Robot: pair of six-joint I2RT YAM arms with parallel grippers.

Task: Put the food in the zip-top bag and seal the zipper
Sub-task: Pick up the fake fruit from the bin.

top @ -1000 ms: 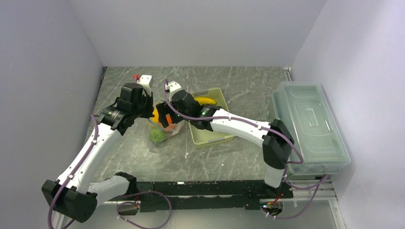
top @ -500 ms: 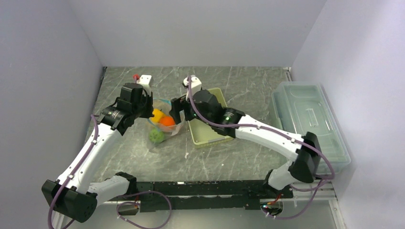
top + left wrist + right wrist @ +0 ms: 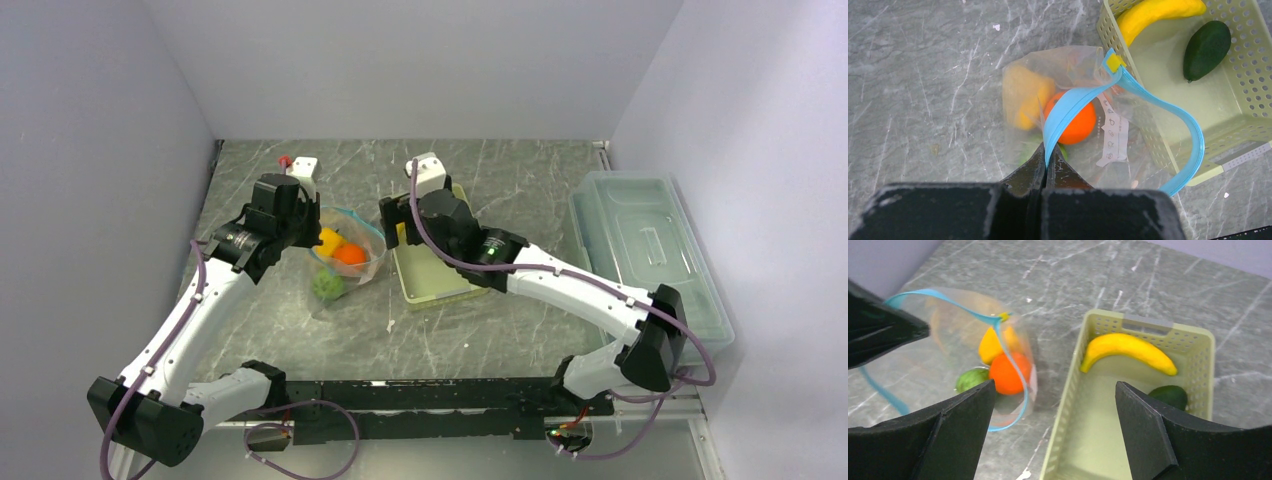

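Observation:
The clear zip-top bag (image 3: 345, 252) lies open left of the basket, and it also shows in the left wrist view (image 3: 1083, 60). My left gripper (image 3: 1048, 156) is shut on its light-blue zipper (image 3: 1070, 102) and holds the mouth up. Inside the bag are an orange-red round fruit (image 3: 1075, 122), a yellow-orange pepper (image 3: 1025, 97) and a green ball (image 3: 970, 380). My right gripper (image 3: 1055, 390) is open and empty above the basket's left rim. A yellow banana (image 3: 1128, 347) and a dark green fruit (image 3: 1170, 396) lie in the basket.
The pale yellow-green perforated basket (image 3: 440, 288) stands right of the bag. A large clear lidded box (image 3: 650, 265) stands at the right edge. A small white and red piece (image 3: 300, 163) at the back left is part of my left wrist. Walls close in three sides.
My right gripper has pulled back out of the bag and moved right over the basket. The orange-red fruit now lies in the bag. The left gripper has kept its hold.

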